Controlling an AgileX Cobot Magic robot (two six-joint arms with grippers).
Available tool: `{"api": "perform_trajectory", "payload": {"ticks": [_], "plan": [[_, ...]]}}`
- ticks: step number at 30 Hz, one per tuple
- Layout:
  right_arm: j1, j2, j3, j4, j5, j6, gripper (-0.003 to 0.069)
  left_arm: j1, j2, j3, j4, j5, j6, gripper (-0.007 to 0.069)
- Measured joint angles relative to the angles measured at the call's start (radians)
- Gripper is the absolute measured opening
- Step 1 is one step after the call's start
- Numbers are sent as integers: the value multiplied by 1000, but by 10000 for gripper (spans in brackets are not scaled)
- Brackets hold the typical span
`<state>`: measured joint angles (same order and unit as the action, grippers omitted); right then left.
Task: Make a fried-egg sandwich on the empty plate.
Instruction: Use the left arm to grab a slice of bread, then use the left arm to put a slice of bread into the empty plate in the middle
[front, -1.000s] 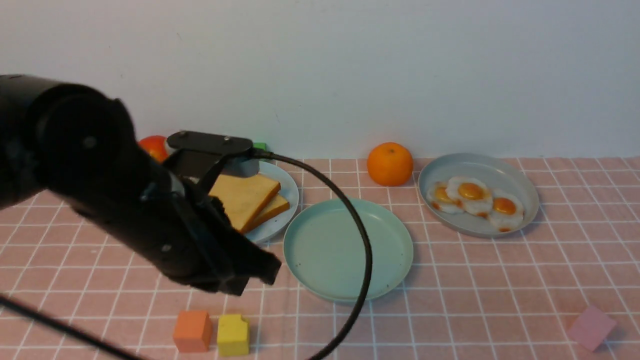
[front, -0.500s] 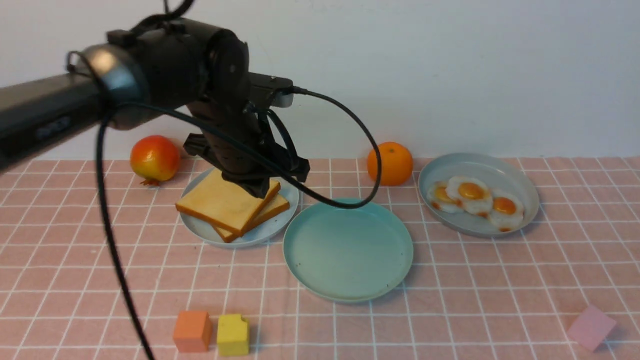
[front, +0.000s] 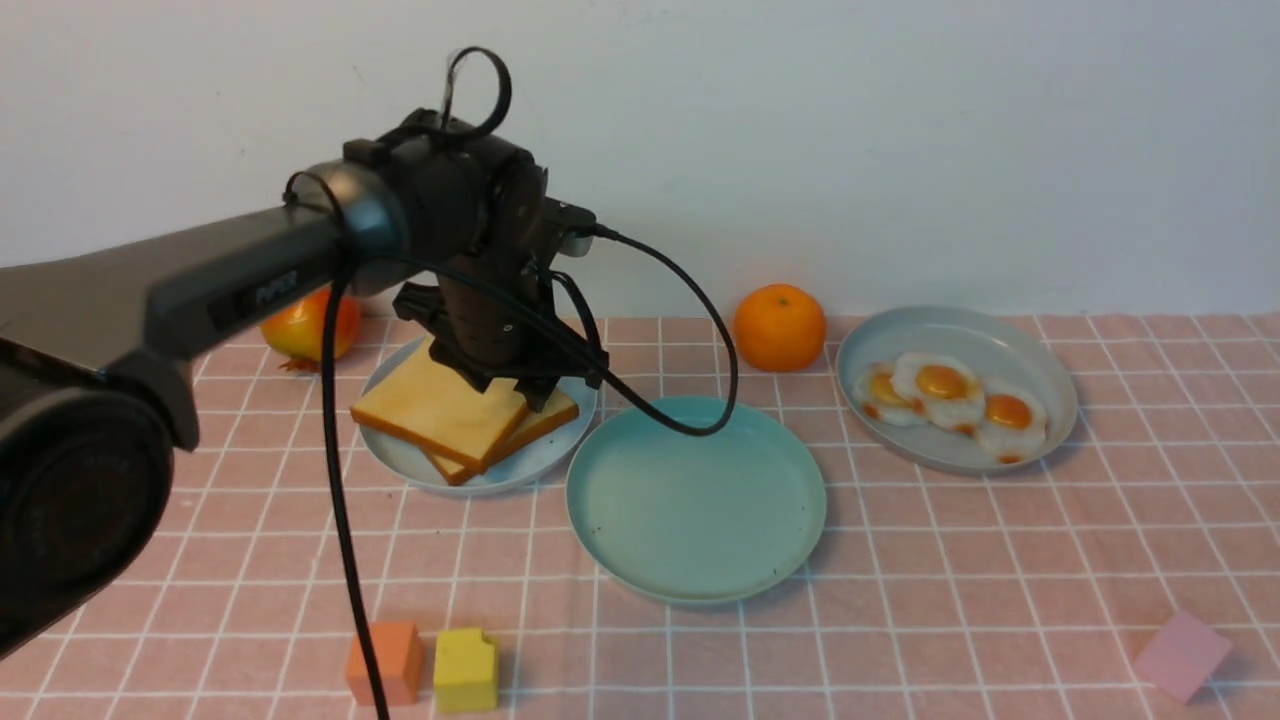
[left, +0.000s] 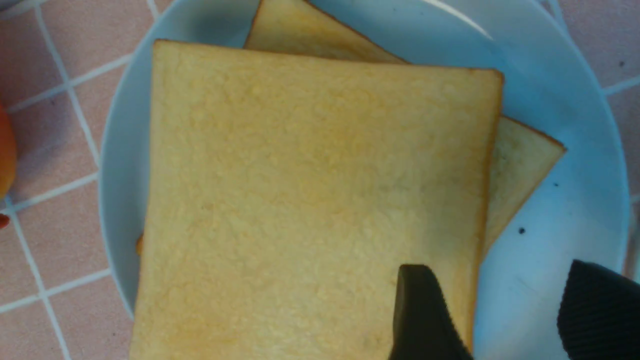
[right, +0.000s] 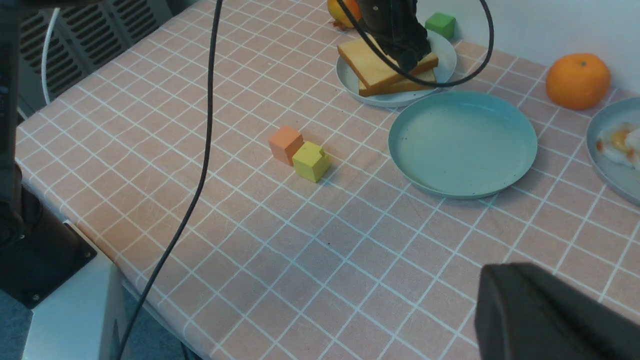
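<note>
- The left gripper (front: 535, 392) points down left of centre in the front view, at the right-hand edge of the toast slices (front: 440, 405). Its arm reaches in from the frame's left edge.
- The left wrist view shows its jaws spread apart and gripping nothing. One finger (left: 425, 315) is over the top slice close to its edge, and the other finger (left: 600, 310) is over the bare plate just past that edge. I cannot tell whether either one touches.
- The two toast slices lie stacked and skewed on the pale blue plate (front: 400, 462), left of centre.
- The mint-green plate (front: 695, 500) sits in the middle of the front view with nothing on it but a few dark specks. Its rim is just beside the pale blue plate.
- Three fried eggs (front: 945, 390) lie together on the grey-blue plate (front: 1000, 345) at the right, well apart from the toast.
- The right gripper (right: 540, 310) shows only as a dark block in its own wrist view, raised above the checked cloth (front: 1000, 560), with its jaws closed.
- An orange (front: 780, 327) stands by the wall, between the two right-hand plates.
- A red-yellow fruit (front: 300, 330) is partly hidden behind the arm.
- An orange block (front: 385, 663) and a yellow block (front: 466, 668) sit side by side at the lower left.
- A pink block (front: 1182, 655) lies in the lower right corner.
- A green block (right: 440, 23) stands behind the toast plate.
</note>
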<state>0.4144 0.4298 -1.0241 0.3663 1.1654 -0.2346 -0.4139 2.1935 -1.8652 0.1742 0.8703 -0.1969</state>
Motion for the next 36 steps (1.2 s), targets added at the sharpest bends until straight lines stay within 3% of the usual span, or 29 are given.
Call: {"api": "perform_trajectory", "payload": {"ticks": [13, 19, 24, 30, 36], "plan": [[0, 0, 0, 43, 9, 43, 15, 3, 65, -1, 94, -57, 0, 416], [0, 0, 0, 51, 21, 49, 16, 0, 83, -11, 105, -57, 1, 295], [0, 0, -1, 75, 21, 49, 18, -3, 82, -17, 97, -56, 3, 41], [0, 0, -1, 79, 46, 49, 22, -5, 14, -17, 95, -26, 10, 20], [0, 0, -1, 68, 73, 49, 26, -95, -194, 1, -5, -3, 97, 20]]}}
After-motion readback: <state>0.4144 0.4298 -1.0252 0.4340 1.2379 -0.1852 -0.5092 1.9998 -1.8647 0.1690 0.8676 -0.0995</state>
